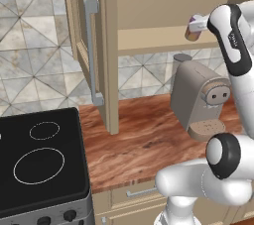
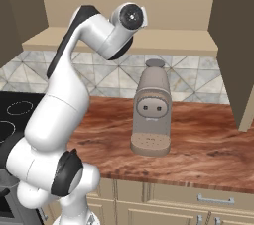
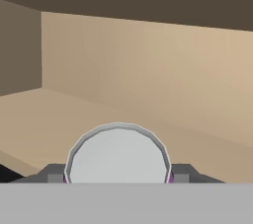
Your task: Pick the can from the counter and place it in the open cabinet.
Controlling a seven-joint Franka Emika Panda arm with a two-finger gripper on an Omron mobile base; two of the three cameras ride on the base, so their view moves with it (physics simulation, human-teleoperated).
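Right at the lens, the gripper (image 3: 118,178) has its two fingers pinched on either side of the can (image 3: 118,156), whose round silver top faces the hand camera. From the left base view the arm reaches up over the tan coffee machine (image 1: 198,97) on the counter (image 1: 144,144), and the can (image 1: 191,31) sits tilted in the grip, right at the front edge of the shelf. Beyond it lie the bare shelf and back wall of the open cabinet (image 3: 148,70), its door (image 1: 92,50) swung wide beside the stove (image 1: 39,159).

The can's (image 3: 118,156) silver top sits clamped between the end effector (image 3: 118,174) fingertips, facing away from the open cabinet's (image 3: 148,75) tan interior.
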